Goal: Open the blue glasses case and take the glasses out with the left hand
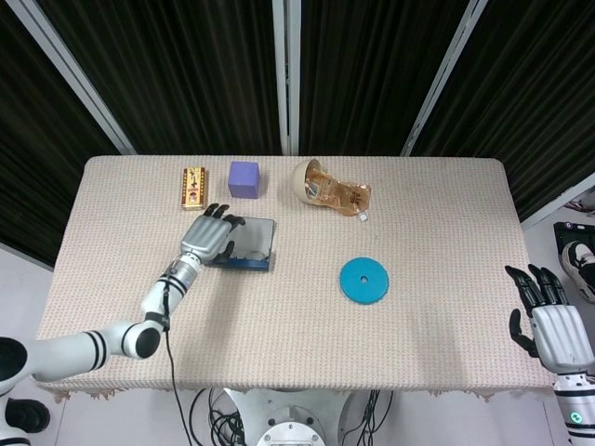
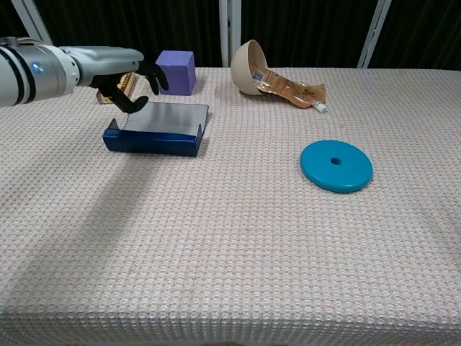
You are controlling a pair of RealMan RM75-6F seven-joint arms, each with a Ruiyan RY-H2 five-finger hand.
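The blue glasses case (image 1: 247, 251) (image 2: 153, 141) lies open on the left half of the table, with its lid (image 2: 170, 115) swung back toward the far side. My left hand (image 1: 206, 240) (image 2: 115, 71) hovers over the case's left end, fingers spread and curved, the thumb reaching down near the lid's left corner. Nothing shows in its grip. The glasses cannot be made out inside the case. My right hand (image 1: 554, 325) hangs beyond the table's right edge with its fingers apart and empty; it is absent from the chest view.
Behind the case stand a purple cube (image 1: 244, 178) (image 2: 176, 71) and a gold box (image 1: 192, 187). A tipped beige bowl (image 1: 305, 181) (image 2: 246, 66) with a snack packet (image 1: 346, 197) (image 2: 292, 90) lies at the back centre. A blue disc (image 1: 363, 280) (image 2: 336, 166) sits right of centre.
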